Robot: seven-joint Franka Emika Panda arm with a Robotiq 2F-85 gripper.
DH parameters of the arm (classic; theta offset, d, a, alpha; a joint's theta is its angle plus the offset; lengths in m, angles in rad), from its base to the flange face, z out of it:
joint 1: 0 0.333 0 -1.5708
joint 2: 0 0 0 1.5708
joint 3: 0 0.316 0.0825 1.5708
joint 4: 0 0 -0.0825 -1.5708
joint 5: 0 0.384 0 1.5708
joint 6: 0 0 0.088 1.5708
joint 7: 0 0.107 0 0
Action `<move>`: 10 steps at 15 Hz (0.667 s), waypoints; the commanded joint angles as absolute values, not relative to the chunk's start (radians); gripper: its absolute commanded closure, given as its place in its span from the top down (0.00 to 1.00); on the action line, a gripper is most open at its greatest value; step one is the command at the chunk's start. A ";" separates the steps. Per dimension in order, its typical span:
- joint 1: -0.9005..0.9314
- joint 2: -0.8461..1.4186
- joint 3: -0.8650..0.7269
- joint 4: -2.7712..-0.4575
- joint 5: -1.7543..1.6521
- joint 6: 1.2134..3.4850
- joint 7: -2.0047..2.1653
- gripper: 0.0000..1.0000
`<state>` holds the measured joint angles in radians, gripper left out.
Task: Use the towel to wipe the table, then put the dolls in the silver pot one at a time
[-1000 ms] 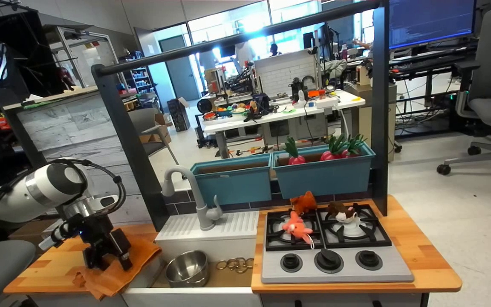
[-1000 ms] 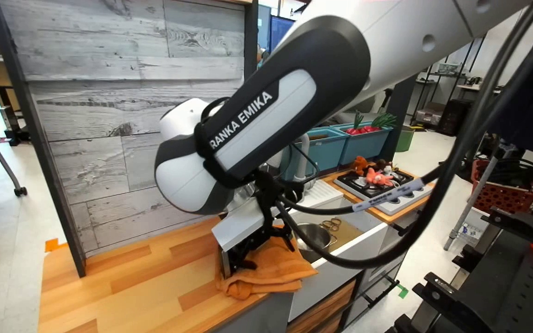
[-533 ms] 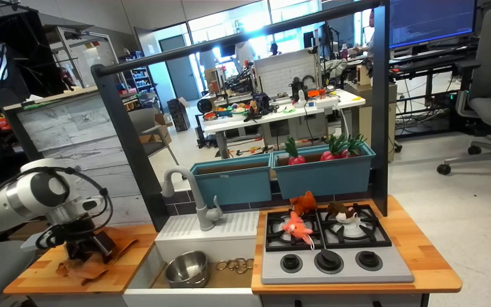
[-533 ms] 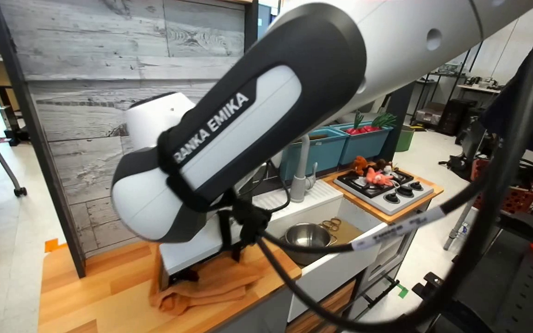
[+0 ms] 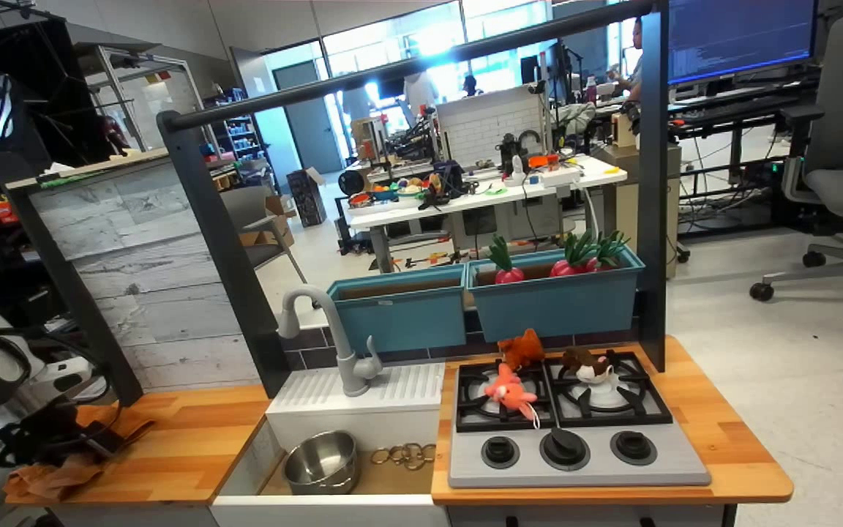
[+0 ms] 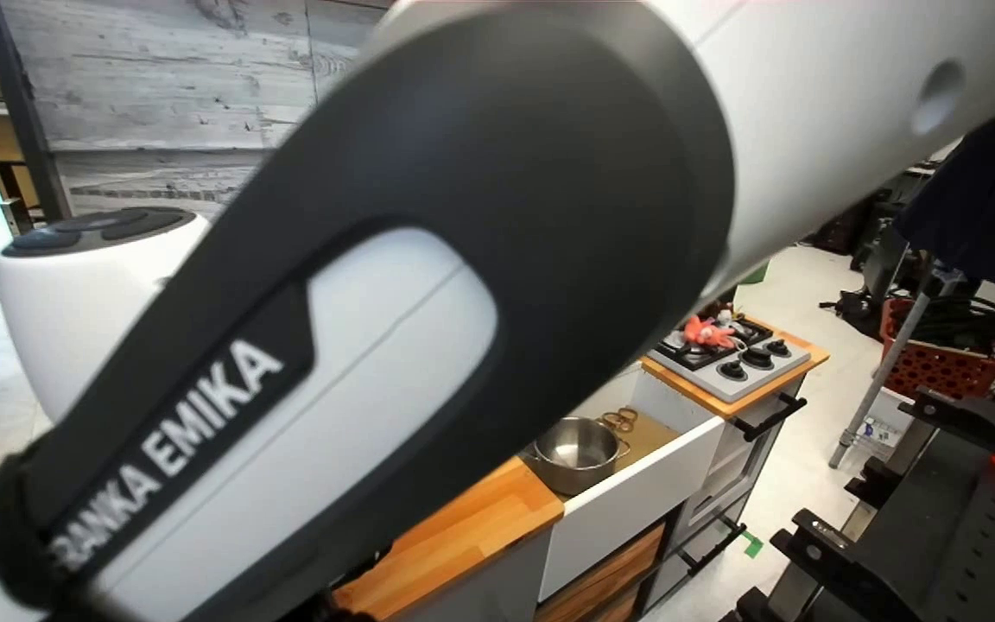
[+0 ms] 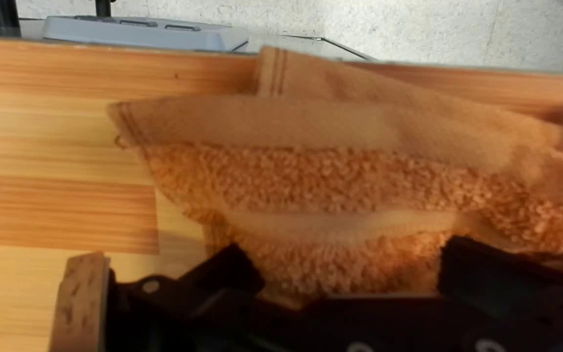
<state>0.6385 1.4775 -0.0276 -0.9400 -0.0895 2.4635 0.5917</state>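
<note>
The towel [image 7: 306,181] lay on the wooden counter [image 7: 42,195], middle to right of the wrist view, one corner at the counter's edge; in an exterior view the same towel [image 5: 55,479] sat at lower left. Progress, as judged: wiping was the step in hand, how much of the surface was done couldn't be told. Doll step looked not begun: no doll showed in the silver pot [image 5: 304,477], so all three pickups were left.

Look: orange-brown, rumpled, folded in layers, looped pile beneath a smoother turned-over flap, stitched hem at the left corners, right end cut off by the frame.

The gripper [image 7: 349,264], bottom of the wrist view, had its fingers [image 7: 235,269] wide apart, towel between and beneath; probably pressing the cloth rather than pinching it, contact not certain. In an exterior view the arm [image 6: 549,147] filled the middle and hid the towel.

Further out, lower centre: pot stood in the sink [image 5: 334,506], metal rings [image 5: 407,455] just beside it. Right of that, the stove [image 5: 527,472] carried a coral doll [image 5: 511,391] on its left half and a brown-and-white doll [image 5: 588,364] on its right; an orange doll [image 5: 522,348] sat at the rear edge, on stove or wood couldn't be told
</note>
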 commanded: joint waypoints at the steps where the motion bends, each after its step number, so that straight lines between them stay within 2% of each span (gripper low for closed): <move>1: 0.663 1.439 -0.074 -0.999 -0.124 2.468 0.613 1.00; 5: 0.712 1.297 -0.142 -1.148 -0.175 2.470 0.647 1.00; 10: 0.708 1.053 -0.127 -1.362 -0.164 2.465 0.601 1.00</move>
<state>0.7082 1.2382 -0.1364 -1.1641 -0.1665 2.4624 0.6190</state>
